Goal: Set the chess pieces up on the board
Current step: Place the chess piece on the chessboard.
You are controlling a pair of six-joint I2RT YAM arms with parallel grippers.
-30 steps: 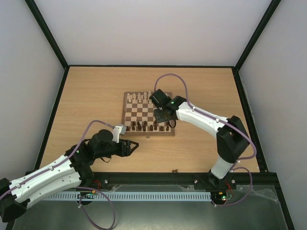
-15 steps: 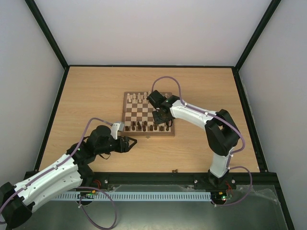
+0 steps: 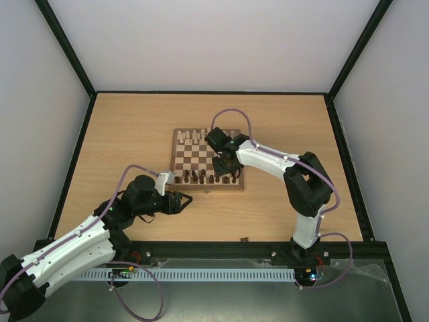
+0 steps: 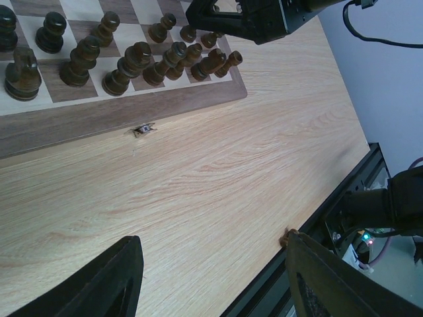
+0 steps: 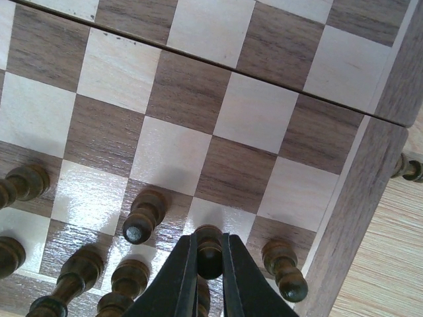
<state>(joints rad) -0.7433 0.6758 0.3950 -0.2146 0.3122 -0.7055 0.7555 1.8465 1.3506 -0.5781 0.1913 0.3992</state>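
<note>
Pinching dark pawn (image 5: 209,251), right jaws (overhead hides this), seemingly touching board (image 5: 178,92).

Light was bright and even, shadows soft. Glare sheened the board (image 5: 244,119) at lower left; the left gripper (image 4: 210,264) looked blurred.

— What sort of place are we looking at here?

— It's looking like a robotics lab, a closed test cell. Plain pale wall panels (image 3: 214,40) are boxing in a light wooden counter (image 3: 134,127), with thin black frame posts (image 3: 67,47) running up the corners.

— What else is pointing that way?

— Two white-and-black jointed robot arms, the left arm (image 3: 67,248) and the right arm (image 3: 268,157), are standing bolted to a black metal rail (image 3: 214,249). Thin purple cables (image 3: 231,113) are looping off them, and a white slotted cable duct (image 3: 201,275) is lying alongside the rail.
</note>
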